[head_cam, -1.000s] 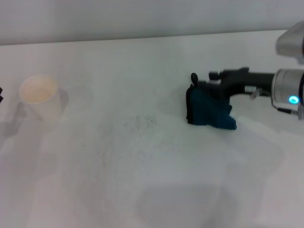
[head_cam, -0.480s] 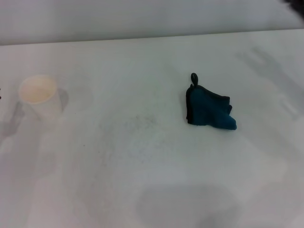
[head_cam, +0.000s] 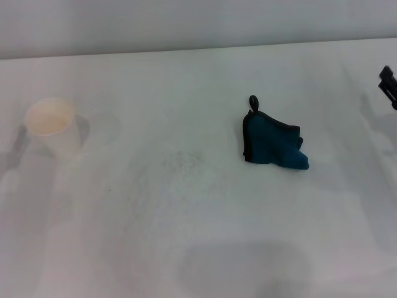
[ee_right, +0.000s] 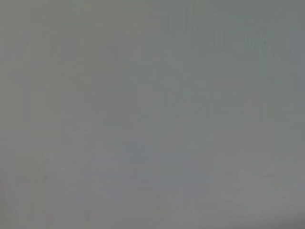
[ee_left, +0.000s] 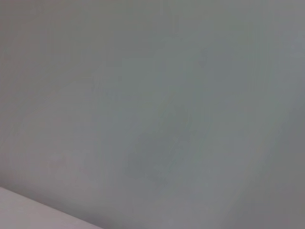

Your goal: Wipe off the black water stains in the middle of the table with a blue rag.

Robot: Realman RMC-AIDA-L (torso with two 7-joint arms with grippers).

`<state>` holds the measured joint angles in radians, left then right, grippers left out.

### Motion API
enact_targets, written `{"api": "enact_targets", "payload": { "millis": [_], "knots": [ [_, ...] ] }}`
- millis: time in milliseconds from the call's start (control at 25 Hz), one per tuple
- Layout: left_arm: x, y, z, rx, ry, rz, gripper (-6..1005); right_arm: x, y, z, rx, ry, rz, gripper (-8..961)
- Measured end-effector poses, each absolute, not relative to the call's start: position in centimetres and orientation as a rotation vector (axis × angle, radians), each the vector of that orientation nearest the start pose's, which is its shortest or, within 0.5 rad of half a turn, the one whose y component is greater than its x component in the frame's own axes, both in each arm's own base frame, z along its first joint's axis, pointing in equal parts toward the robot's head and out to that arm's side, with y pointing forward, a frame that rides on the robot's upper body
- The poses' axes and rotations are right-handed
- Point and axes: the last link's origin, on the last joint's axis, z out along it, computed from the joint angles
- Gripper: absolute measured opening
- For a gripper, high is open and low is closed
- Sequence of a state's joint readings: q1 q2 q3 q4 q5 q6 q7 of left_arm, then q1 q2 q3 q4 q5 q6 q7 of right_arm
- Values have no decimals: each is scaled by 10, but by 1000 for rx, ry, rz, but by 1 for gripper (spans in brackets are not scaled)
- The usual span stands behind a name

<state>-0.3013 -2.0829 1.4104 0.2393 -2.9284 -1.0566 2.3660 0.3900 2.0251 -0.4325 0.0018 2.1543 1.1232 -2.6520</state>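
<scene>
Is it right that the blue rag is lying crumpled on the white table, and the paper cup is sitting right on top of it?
Not quite. The blue rag does lie crumpled on the white table, but the paper cup is not on top of it. The head view shows the cup standing by itself far over on the robot's left, well apart from the rag.

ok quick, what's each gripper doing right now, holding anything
Left gripper: not in view.
Right gripper: only a dark tip at the right edge of the head view, apart from the blue rag; open or shut cannot be told.
</scene>
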Motion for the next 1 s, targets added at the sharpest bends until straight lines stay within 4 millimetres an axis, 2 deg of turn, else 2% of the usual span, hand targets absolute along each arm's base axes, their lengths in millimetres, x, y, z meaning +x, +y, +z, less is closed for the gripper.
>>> {"api": "enact_targets", "payload": {
  "millis": [1000],
  "knots": [
    [-356,319,0,-1527,-994,-953,893,401,297,22,-1460,844,655,856]
  ]
}}
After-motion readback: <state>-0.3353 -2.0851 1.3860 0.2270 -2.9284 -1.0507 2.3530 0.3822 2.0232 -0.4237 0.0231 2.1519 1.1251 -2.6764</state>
